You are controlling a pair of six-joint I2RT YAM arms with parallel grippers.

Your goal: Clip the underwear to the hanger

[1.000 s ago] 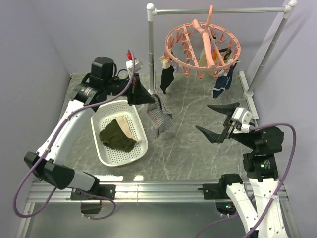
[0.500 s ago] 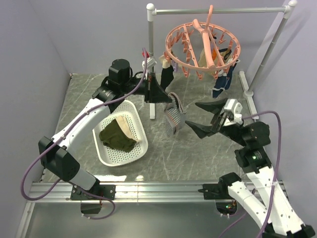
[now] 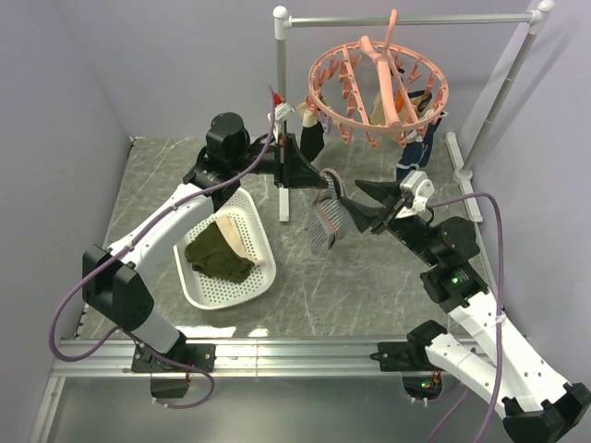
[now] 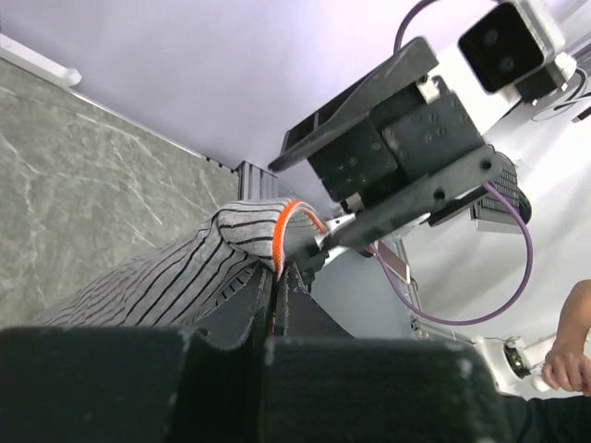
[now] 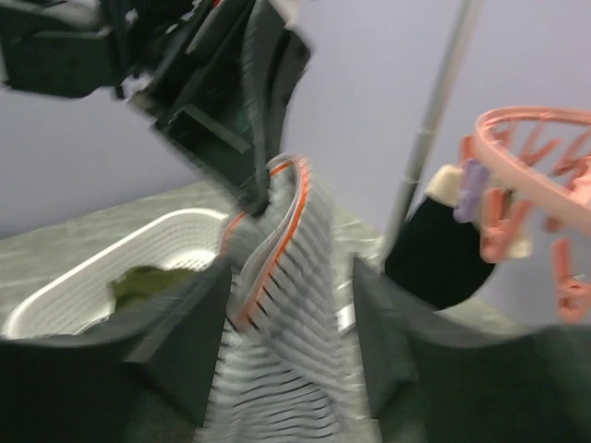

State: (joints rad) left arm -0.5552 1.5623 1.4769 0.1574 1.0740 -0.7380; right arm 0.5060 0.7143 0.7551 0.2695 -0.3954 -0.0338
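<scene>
The grey-and-white striped underwear (image 3: 323, 220) hangs in the air over the middle of the table, its orange-edged waistband pinched at the top by my left gripper (image 3: 317, 177), which is shut on it (image 4: 277, 275). My right gripper (image 3: 353, 201) is open, with one finger inside the underwear's waistband opening and the other outside it; its view is blurred. The salmon-pink hanger (image 3: 379, 85) hangs from the rail above and behind, to the right of the underwear (image 4: 166, 281).
A white basket (image 3: 263, 277) at the left holds an olive-green garment (image 3: 218, 251). The grey rail stand's post (image 3: 280, 101) rises just behind my left gripper. Dark garments (image 3: 311, 140) (image 3: 417, 152) hang from the hanger's pegs.
My left arm has carried the underwear right, away from the basket toward the hanger. My right gripper has swung left up to the cloth, and its jaws have narrowed around one side of the waistband.
</scene>
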